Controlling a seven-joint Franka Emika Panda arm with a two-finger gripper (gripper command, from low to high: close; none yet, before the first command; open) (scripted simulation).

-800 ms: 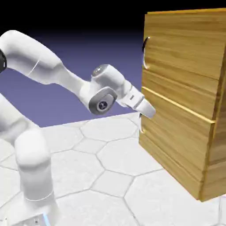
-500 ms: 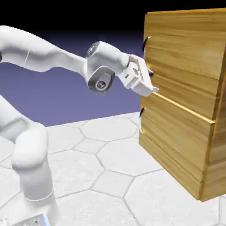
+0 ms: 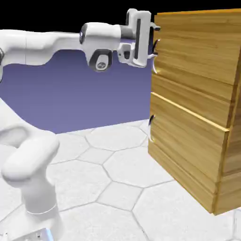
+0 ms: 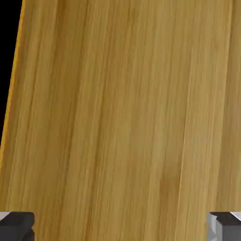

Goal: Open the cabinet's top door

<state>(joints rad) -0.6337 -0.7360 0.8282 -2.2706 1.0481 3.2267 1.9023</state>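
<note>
Approach in hand: pincer (image 3: pixel 155 42) spread wide beside the curved handle (image 3: pixel 155 66) at the top door's (image 3: pixel 197 54) nine o'clock edge, exterior view, no grip evident; finger alignment likely to be checked, perhaps lowered toward six o'clock, before pulling.

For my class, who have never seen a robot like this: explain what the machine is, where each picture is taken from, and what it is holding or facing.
The machine is a white robot arm ending in a two-finger gripper. The exterior view watches from a camera standing apart; the hand view looks out along the gripper, with one fingertip at each bottom corner. On the pale tiled surface stands a wooden cabinet. Its closed top door has a curved metal handle. The gripper is open beside that handle, holding nothing that shows.
</note>
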